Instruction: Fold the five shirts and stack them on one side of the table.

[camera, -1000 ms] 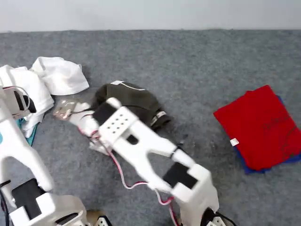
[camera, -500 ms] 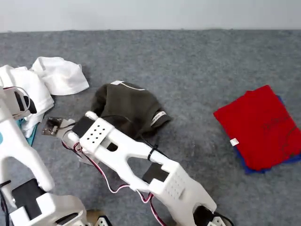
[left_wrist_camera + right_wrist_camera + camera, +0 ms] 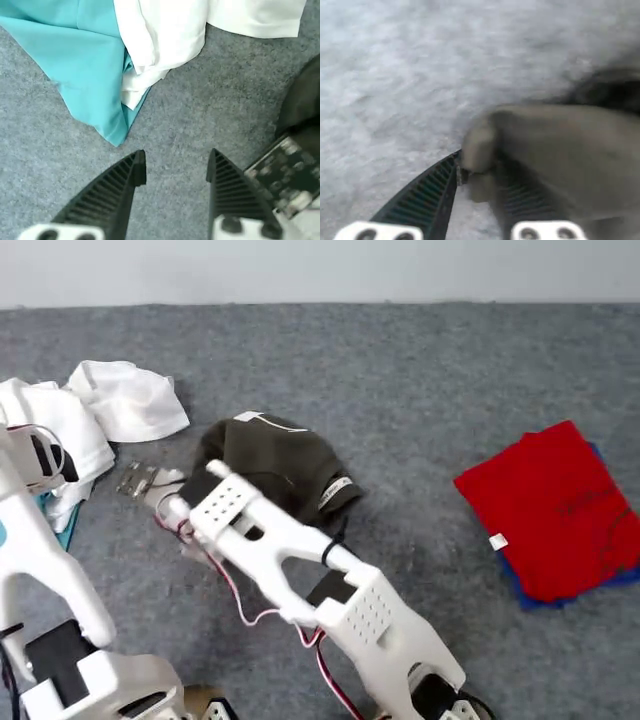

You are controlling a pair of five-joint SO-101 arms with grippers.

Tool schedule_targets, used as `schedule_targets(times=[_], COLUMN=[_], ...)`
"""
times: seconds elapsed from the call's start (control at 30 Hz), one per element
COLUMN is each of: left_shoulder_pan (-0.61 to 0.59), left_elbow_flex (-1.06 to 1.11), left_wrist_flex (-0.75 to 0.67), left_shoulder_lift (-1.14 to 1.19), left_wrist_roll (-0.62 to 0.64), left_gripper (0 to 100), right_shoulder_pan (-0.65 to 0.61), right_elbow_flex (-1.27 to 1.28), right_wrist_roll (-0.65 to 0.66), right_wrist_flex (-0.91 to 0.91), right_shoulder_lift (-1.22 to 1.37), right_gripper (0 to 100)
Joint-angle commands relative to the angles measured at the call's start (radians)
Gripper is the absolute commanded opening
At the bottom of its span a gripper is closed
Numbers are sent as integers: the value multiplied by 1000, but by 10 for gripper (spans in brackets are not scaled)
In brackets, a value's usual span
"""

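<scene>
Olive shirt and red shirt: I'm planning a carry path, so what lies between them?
Nothing: the high view shows a bare stretch of grey table between the olive shirt and the red shirt.

Dark olive shirt (image 3: 268, 454), red shirt (image 3: 545, 505)

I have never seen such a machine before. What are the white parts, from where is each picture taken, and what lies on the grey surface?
The white parts are two small robot arms, side by side at a grey table. One picture looks down from above; the other two come from a camera on each arm's wrist. The left claw is open above bare table, beside crumpled white clothing that lies over a teal shirt. The right claw pinches the edge of a crumpled dark shirt. At the other end, a folded red shirt rests on a blue shirt.
</scene>
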Motion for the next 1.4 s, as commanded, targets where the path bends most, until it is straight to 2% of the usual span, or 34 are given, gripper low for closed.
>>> schedule_targets(times=[0.0,0.27,0.57,0.87,1.17,1.37], left_shoulder_pan=[9,63,63,81,311,499], left_elbow_flex=[24,36,38,56,170,329], left_wrist_flex=[2,2,2,2,-15,-167], left_shoulder_lift=[-40,-40,-40,-38,-38,-38], left_wrist_roll=[0,0,0,0,-2,-2], left_gripper=[194,194,194,195,195,195], right_shoulder_pan=[31,124,234,475,702,760], right_elbow_flex=[-15,-97,-348,-413,-391,-388], right_wrist_roll=[-6,-6,-6,-12,-12,-12], right_wrist_flex=[-7,99,302,346,369,394], right_shoulder_lift=[-8,-94,-321,-423,-377,-315], right_gripper=[21,9,9,10,10,10])
